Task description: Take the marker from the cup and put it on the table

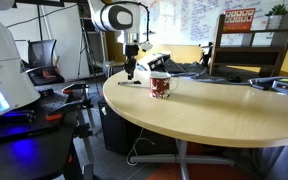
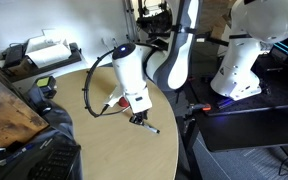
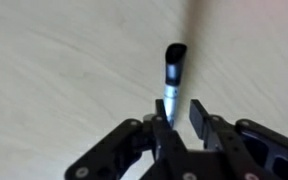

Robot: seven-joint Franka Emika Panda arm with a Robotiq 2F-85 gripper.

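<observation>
Hovering just above the pale round wooden surface (image 1: 214,115), the black two-fingered hand (image 3: 181,108) is standing with fingers apart, clamping nothing. A grey marker with a black cap (image 3: 172,70) is lying flat beneath and ahead of the fingertips, apparently released to rest steady. The red-and-white patterned cup (image 1: 160,86) is standing upright beside the hand, apart. The surface's rim (image 2: 170,145) is running near the hand; space above is remaining open for lifting.
</observation>
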